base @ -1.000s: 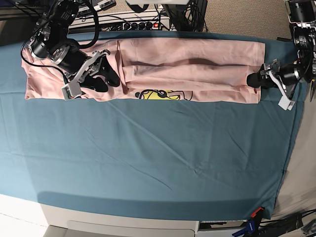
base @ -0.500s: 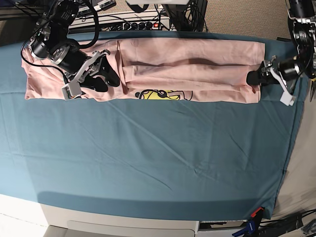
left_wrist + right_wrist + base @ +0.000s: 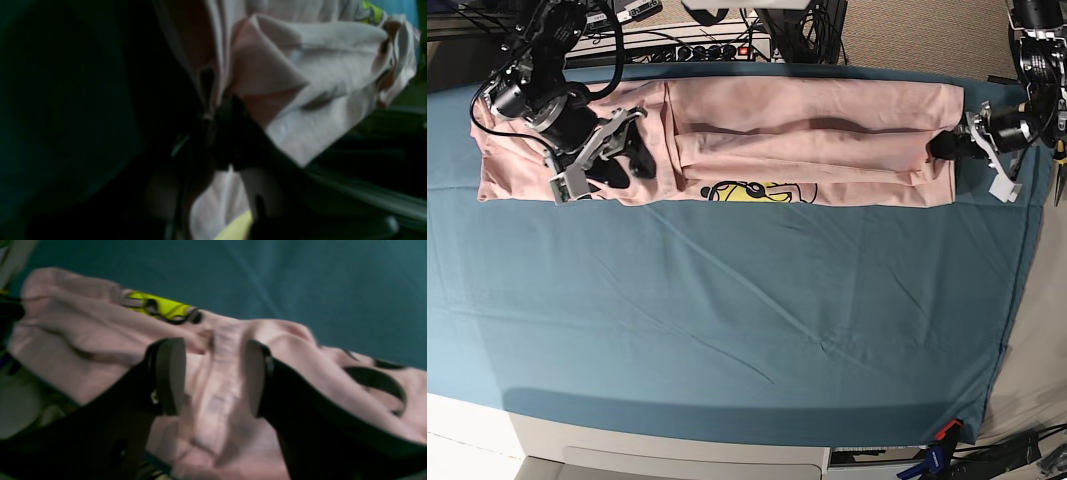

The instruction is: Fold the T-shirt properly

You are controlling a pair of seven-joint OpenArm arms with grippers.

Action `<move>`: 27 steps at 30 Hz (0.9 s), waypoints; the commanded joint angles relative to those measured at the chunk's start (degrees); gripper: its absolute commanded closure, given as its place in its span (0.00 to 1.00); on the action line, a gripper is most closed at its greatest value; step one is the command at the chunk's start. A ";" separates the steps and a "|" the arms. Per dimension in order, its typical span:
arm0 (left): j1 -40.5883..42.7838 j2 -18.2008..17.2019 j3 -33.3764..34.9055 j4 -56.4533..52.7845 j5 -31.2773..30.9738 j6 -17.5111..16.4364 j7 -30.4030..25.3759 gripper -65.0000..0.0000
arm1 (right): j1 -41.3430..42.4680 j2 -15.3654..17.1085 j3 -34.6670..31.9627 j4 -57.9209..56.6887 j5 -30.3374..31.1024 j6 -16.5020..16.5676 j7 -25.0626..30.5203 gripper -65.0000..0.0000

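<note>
The pale pink T-shirt (image 3: 817,130) lies in a long band along the table's far side, with a yellow-black graphic (image 3: 747,190) peeking out at its near edge. My left gripper (image 3: 939,148) is at the shirt's right end. In the left wrist view its dark fingers (image 3: 233,146) meet on bunched pink fabric (image 3: 317,100), so it is shut on the T-shirt. My right gripper (image 3: 627,160) hovers over the shirt's left part. Its pads (image 3: 170,373) stand wide apart with pink cloth (image 3: 220,386) beneath and between them, gripping nothing.
The teal table cloth (image 3: 727,320) covers the whole table. Cables and an electronics box (image 3: 697,45) sit behind the far edge. The table's right edge (image 3: 1017,300) runs close to the left arm. A red and blue clamp (image 3: 939,440) sits at the near right corner.
My left gripper has moved in onto the shirt's right end and closed on the fabric. My right gripper has shifted slightly to the left, still open.
</note>
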 commanded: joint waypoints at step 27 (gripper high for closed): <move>-0.85 7.69 11.10 17.64 -3.02 -3.58 1.18 1.00 | 0.35 3.28 24.85 0.96 -10.32 -2.58 7.91 0.55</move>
